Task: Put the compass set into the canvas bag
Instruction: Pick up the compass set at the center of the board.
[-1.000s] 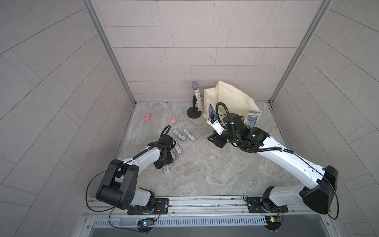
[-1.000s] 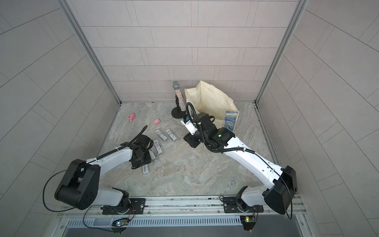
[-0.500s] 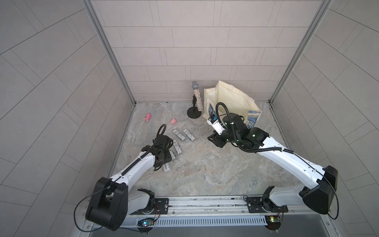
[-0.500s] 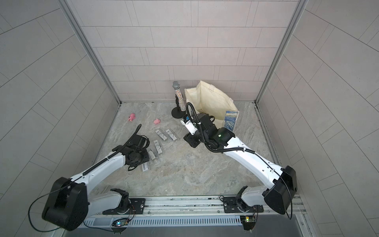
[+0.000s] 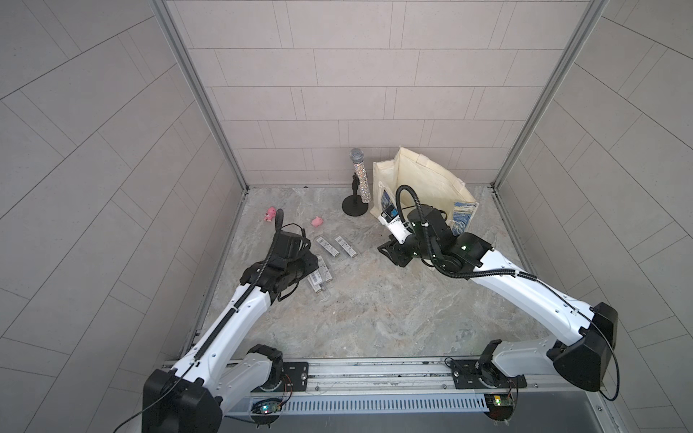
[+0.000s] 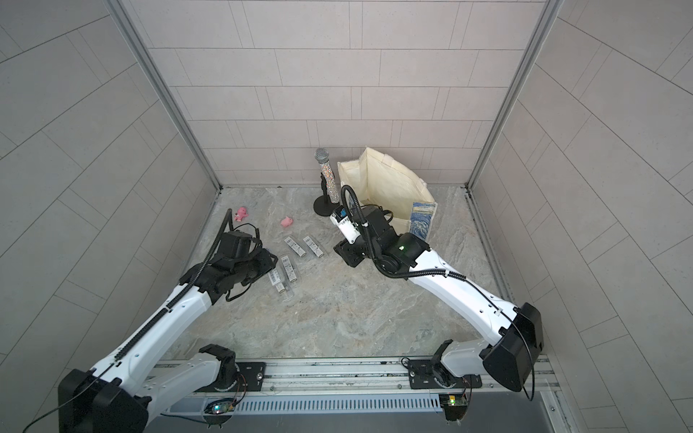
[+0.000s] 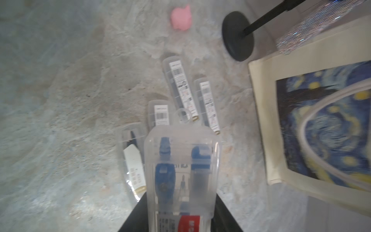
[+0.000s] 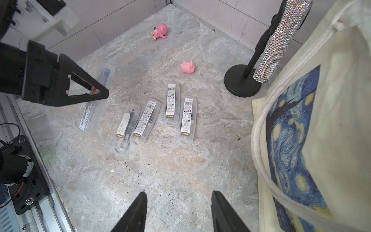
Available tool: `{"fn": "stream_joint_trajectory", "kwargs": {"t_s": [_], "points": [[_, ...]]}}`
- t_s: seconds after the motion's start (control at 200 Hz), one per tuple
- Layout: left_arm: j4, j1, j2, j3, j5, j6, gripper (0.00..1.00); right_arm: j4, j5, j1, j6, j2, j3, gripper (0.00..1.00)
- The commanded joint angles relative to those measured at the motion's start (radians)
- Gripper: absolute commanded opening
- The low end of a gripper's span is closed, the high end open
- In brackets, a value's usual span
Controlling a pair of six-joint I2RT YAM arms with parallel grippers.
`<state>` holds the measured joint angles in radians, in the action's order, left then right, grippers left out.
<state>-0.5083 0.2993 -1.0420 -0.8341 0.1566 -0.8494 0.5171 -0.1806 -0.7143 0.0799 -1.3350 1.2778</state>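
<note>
Step in hand: carry to the bag. Grasp is done, drop-off is not.

- Far left, back: pink bear (image 8: pixel 160 32) lying on the desk (image 5: pixel 375 318), well clear of the work.
- Left tool (image 7: pixel 180 196): clenched on a compass set (image 7: pixel 181 166), a clear plastic case with blue parts inside. It is gripped at one end, with the rest sticking out ahead of the jaws. It sits over the left side of the desk, well apart from the bag. I cannot tell if its low end is fully clear of the surface.
- Just beside it: four other cases (image 8: pixel 145 120) flat on the desk, labels up, in a loose cluster. Pink pig (image 8: pixel 187 67) sits behind them.
- Centre back: glittery microphone (image 8: pixel 281 40) on a black round-footed stand (image 8: pixel 242 82), just beside the bag's near corner.
- Right tool (image 8: pixel 179 192): released, jaws apart, nothing between them. It hangs low in front of the bag.
- Right, back: canvas bag (image 5: pixel 423 183), upright, mouth open, starry print on its side.

Next move, as I judge it: lift the case high, swing it right across the desk, get above the bag's rim and let go into the mouth.

Hazards: the microphone stand and the right arm both sit close to the path. The bag wall is soft and its handles hang loose, so a low approach could snag them or push the bag over.
</note>
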Motion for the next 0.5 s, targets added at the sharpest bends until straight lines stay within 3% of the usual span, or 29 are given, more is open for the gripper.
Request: {"fn": "stream_joint_trajectory", "kwargs": {"t_s": [0.0,0.22,0.495], "points": [[0.084,-0.002,-0.036,-0.084,0.113,-0.064,0.27,-0.042,-0.019,-0.001,0.033,0.021,-0.005,0.55],[0.169,0.000,-0.079,-0.138,0.164,-0.113,0.27,-0.129,-0.078,-0.005,0.089,0.006,-0.029,0.66],[0.287,0.014,-0.107,-0.180,0.230,-0.219,0.27,-0.198,-0.119,-0.027,0.144,-0.073,0.015,0.66]]}}
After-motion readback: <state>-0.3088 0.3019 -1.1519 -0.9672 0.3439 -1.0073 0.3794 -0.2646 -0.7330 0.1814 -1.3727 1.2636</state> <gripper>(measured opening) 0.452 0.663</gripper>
